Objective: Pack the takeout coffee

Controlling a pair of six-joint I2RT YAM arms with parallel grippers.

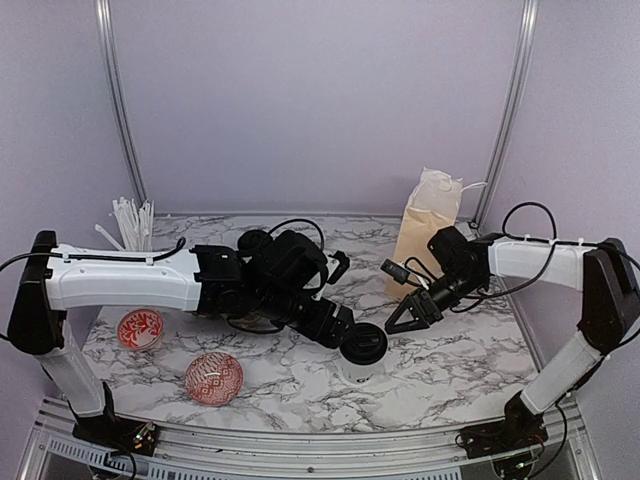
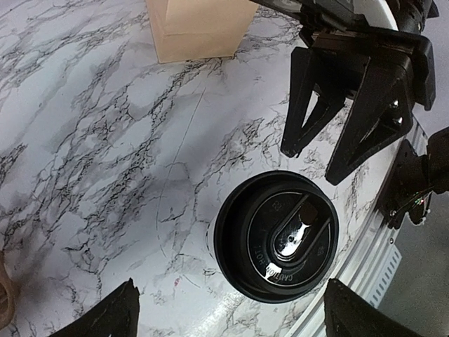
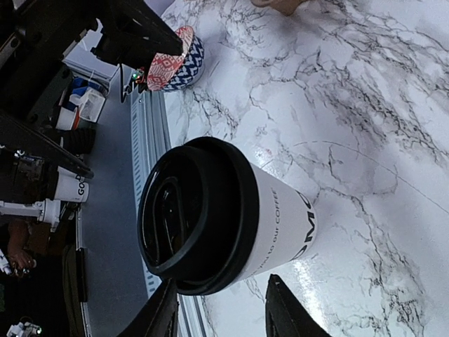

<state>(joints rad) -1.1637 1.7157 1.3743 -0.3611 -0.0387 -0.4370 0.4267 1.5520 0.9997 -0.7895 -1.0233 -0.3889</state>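
**While Both Grippers Are Hanging Open, the Lidded Cup Is Standing Between Them**

Where the marble-patterned table (image 1: 300, 395) is beginning on the left, a bundle of thin white sticks (image 1: 132, 222) is leaning at the back. A red-and-white patterned bowl (image 1: 140, 328) is sitting beside the left arm. A second bowl (image 1: 213, 378) is showing its red-patterned inside nearer the front edge. The left gripper (image 2: 230, 302) is hovering over the takeout cup (image 1: 362, 350), its fingers spread wide on either side and not touching it. This white paper cup is standing upright near the table's front edge. Its glossy round black lid (image 2: 277, 235) is bearing the embossed word "CAUTION", and small black print on its wall is reading "OUR COFFEE". Just to the right, the right gripper (image 1: 405, 325) is pointing down with its tapered black fingers parted and holding nothing. A tall tan paper bag (image 1: 428, 235) with a white handle is standing behind it.
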